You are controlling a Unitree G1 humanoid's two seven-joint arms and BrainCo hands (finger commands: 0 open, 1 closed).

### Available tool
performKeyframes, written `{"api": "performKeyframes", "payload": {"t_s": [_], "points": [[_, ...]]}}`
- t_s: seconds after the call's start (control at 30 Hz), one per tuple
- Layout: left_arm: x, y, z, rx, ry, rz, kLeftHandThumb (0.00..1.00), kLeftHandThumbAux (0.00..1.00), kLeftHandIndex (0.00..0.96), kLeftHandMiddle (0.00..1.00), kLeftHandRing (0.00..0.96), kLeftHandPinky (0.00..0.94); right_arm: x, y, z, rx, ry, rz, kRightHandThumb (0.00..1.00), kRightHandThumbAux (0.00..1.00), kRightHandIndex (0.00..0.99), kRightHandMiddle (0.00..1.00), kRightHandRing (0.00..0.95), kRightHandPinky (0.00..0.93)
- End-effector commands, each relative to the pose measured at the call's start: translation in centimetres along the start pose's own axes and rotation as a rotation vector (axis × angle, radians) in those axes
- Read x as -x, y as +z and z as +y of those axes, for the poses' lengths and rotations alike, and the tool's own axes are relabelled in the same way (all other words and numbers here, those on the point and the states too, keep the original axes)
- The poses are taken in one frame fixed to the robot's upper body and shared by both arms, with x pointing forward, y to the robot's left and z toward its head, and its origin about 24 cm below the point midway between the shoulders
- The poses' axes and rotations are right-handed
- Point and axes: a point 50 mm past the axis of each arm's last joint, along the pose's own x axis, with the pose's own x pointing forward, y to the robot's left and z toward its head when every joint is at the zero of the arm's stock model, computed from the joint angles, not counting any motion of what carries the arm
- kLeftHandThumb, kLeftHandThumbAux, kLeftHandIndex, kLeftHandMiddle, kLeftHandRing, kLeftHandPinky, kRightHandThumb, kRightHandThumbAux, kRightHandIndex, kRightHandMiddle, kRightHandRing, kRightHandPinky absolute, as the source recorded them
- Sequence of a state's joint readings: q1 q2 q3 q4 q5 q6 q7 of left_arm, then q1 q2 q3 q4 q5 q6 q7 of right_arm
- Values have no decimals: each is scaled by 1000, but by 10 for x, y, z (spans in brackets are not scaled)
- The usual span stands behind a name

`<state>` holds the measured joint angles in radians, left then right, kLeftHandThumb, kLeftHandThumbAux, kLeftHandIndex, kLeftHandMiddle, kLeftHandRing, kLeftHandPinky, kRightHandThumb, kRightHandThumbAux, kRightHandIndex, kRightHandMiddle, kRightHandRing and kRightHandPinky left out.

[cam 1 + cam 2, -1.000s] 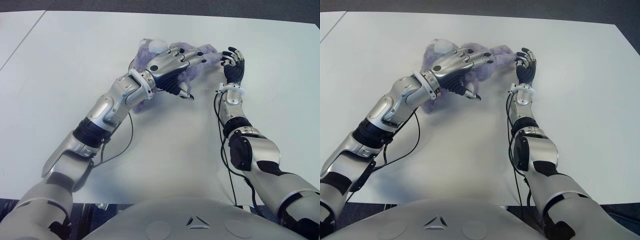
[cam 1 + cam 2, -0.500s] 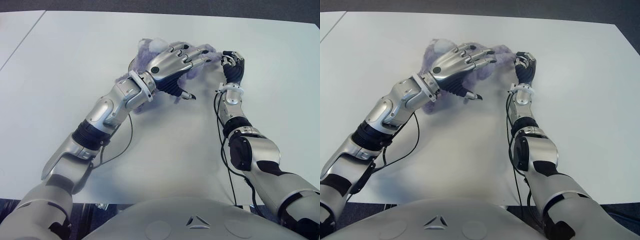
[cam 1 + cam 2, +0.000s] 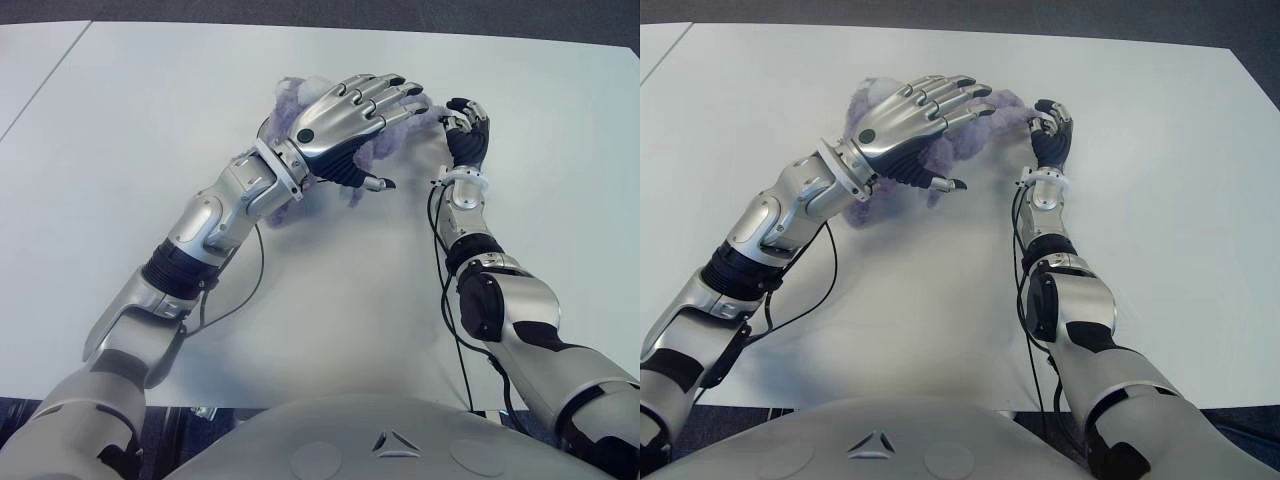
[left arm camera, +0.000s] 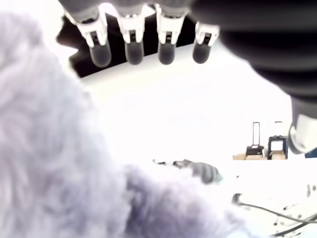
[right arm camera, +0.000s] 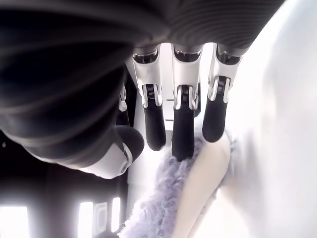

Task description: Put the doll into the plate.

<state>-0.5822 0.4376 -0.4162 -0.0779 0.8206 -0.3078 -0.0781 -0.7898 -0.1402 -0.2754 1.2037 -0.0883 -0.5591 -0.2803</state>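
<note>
A fuzzy purple doll lies at the far middle of the white table. My left hand hovers over it with fingers spread and straight; in the left wrist view the fingertips stand off the fur with a gap between. My right hand sits at the doll's right end, its curled fingers pressing into the fur and cream pad of a limb. A thin dark curved edge shows at the doll's left side; I cannot tell whether it is a plate.
Black cables hang from both forearms over the table. The table's far edge meets a dark floor just behind the doll. A seam runs along the table's far left.
My left hand has lifted off the doll and straightened its fingers. The right hand's fingers have stayed curled at the doll's limb. The doll has stayed where it was.
</note>
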Motion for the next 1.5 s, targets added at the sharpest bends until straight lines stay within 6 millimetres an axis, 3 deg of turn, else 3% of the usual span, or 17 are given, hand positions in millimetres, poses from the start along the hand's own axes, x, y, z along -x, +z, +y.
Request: {"api": "performKeyframes", "payload": {"t_s": [0.03,0.37,0.7,0.8,0.9,1.5], "points": [[4,-1,-5,50,26,5,133,457,0,0,0,0,97,-113,-7,94,24,517,933,836,166,291,344,235],[4,-3,-3,55,40,4,146,461,0,0,0,0,98,-114,-9,83,22,526,950,834,153,283,344,216],[5,-4,-4,56,40,8,139,452,0,0,0,11,98,-116,-10,54,23,536,998,813,172,251,413,202],[5,-4,-4,57,39,9,138,452,0,0,0,6,99,-116,-10,43,22,540,999,712,178,248,445,205],[5,-5,-4,58,37,11,139,453,0,0,0,2,99,-116,-9,26,21,546,999,678,181,243,456,203],[6,-7,-5,44,21,20,124,445,0,0,0,0,99,-117,-13,2,0,552,1000,657,192,218,464,159]]}}
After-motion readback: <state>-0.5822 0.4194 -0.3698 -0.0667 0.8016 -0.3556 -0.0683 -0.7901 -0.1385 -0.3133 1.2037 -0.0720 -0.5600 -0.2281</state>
